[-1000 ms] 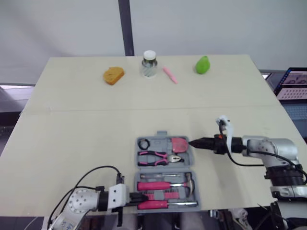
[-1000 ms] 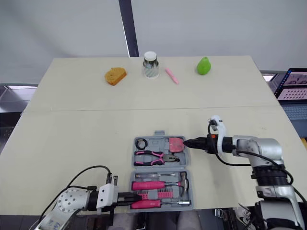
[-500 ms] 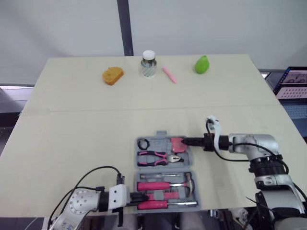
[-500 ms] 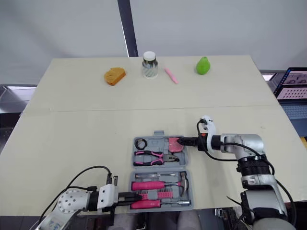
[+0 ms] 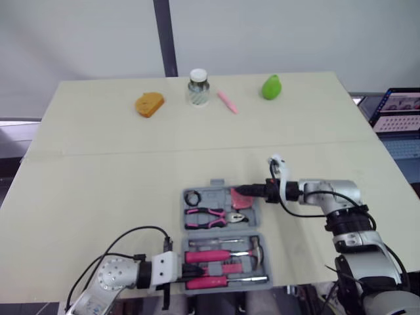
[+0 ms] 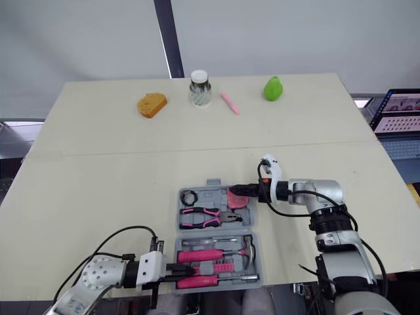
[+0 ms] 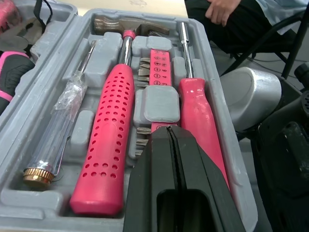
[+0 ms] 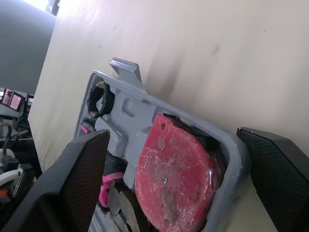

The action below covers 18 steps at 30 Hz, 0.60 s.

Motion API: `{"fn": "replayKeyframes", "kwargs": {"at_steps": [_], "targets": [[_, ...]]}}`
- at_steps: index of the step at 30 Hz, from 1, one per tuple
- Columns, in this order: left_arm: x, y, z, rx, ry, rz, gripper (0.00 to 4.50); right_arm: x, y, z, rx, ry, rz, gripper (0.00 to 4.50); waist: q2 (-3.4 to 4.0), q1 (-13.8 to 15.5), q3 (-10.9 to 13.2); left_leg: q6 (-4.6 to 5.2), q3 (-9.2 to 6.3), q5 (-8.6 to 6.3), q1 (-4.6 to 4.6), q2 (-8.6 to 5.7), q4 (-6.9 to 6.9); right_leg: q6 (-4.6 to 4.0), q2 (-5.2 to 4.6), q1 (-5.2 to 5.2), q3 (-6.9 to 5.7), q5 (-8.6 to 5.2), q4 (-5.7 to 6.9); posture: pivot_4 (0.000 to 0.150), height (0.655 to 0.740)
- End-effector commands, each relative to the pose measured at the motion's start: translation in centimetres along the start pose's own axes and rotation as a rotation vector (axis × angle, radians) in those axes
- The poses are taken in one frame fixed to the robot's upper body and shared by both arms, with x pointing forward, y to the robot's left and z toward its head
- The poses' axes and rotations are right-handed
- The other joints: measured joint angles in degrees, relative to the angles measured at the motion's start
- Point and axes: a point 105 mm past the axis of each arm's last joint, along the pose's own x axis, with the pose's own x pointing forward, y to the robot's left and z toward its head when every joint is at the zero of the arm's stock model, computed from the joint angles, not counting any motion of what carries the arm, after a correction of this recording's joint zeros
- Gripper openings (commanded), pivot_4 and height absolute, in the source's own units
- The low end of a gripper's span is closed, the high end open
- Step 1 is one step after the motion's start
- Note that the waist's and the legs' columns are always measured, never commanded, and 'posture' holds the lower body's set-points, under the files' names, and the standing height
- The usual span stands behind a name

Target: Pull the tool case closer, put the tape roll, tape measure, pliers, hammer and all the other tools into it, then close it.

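The grey tool case (image 5: 224,231) lies open near the table's front edge. Its far half holds the black tape roll (image 5: 192,197), the pink tape measure (image 8: 174,179) and the pink-handled pliers (image 5: 209,214). In the near half lie the hammer (image 7: 108,145), a pink screwdriver (image 7: 198,116) and a bit holder. My right gripper (image 5: 244,191) is open, its fingers (image 8: 82,183) straddling the case's far right corner at the tape measure. My left gripper (image 7: 171,145) is shut, low over the near half's left end.
Along the table's far edge stand an orange sponge (image 5: 149,104), a jar (image 5: 197,87), a pink pen (image 5: 227,102) and a green pear-shaped thing (image 5: 270,86). A screen (image 5: 397,111) sits off the table's right side. A person's hand (image 7: 224,8) shows beyond the case.
My right gripper has moved left from beside the case until it reaches over the corner with the tape measure. The left gripper has stayed put. The camera has shifted slightly.
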Motion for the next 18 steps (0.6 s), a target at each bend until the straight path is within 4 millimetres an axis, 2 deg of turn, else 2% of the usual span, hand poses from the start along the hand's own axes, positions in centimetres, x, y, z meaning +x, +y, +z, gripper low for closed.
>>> {"fn": "replayKeyframes", "kwargs": {"at_steps": [1, 5, 14, 18], "targets": [[0.0, 0.2, -0.4, -0.012, 0.037, -0.002, 0.0, -0.2, 3.0, 0.5, -0.069, 0.002, 0.127, 4.45, 0.03, -0.01, 0.02, 0.0, 0.0, 0.0, 0.0, 0.0, 0.0, 0.0, 0.0, 0.0, 0.0, 0.0, 0.0, 0.15, 0.695], [-0.1, 0.8, 0.0, -0.006, 0.041, 0.001, 0.0, -1.1, 4.4, 0.4, -0.129, 0.022, 0.148, 4.45, 0.05, -0.01, 0.03, 0.0, -0.01, 0.0, 0.0, 0.0, 0.0, 0.0, 0.0, 0.0, 0.0, 0.0, -0.01, 0.15, 0.695], [-1.3, 2.1, 3.3, -0.017, 0.009, 0.088, 0.0, -4.5, 8.8, -1.2, -0.304, 0.102, 0.191, 4.45, 0.08, 0.09, 0.1, -0.02, -0.08, -0.03, -0.1, 0.01, -0.02, 0.0, -0.06, -0.01, 0.01, 0.0, -0.16, 0.15, 0.695], [-4.3, 1.4, 7.7, -0.09, -0.039, 0.13, 0.0, -6.3, 11.6, -3.3, -0.362, 0.171, 0.239, 4.45, 0.0, 0.11, 0.24, -0.04, -0.18, -0.04, -0.2, 0.07, -0.02, 0.0, -0.33, 0.0, 0.17, 0.0, -0.24, 0.15, 0.695]]}}
